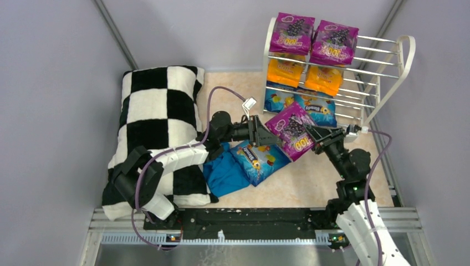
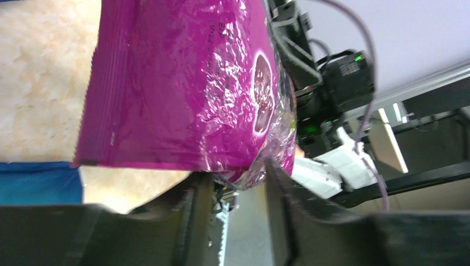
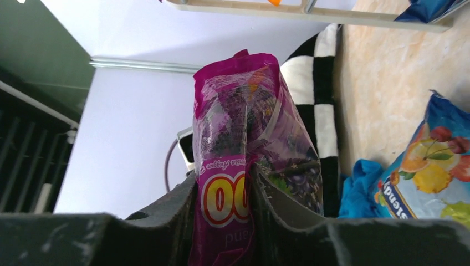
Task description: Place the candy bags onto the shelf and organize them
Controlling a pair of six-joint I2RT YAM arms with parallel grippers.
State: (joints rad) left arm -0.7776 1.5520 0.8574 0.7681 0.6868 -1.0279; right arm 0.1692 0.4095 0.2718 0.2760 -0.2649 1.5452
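Observation:
A purple candy bag [image 1: 292, 130] hangs above the table between both grippers. My right gripper [image 1: 313, 136] is closing on its right edge; in the right wrist view the gripper [image 3: 224, 177] pinches the bag [image 3: 233, 122] at the yellow print. My left gripper [image 1: 272, 136] is open. In the left wrist view its jaws [image 2: 238, 174] stand apart, with the bag's [image 2: 183, 83] crumpled corner at the tips. A blue candy bag [image 1: 259, 159] lies on the table. The white shelf [image 1: 378, 40] holds two purple bags [image 1: 292, 32] on top, two orange [image 1: 285, 71] in the middle and two blue [image 1: 321, 108] at the bottom.
A black-and-white checkered pillow [image 1: 155, 111] lies along the left, partly under the left arm. A teal-blue cloth [image 1: 224, 174] lies beside the blue bag, under the left arm. Grey walls close in both sides. The shelf's right halves show bare rods.

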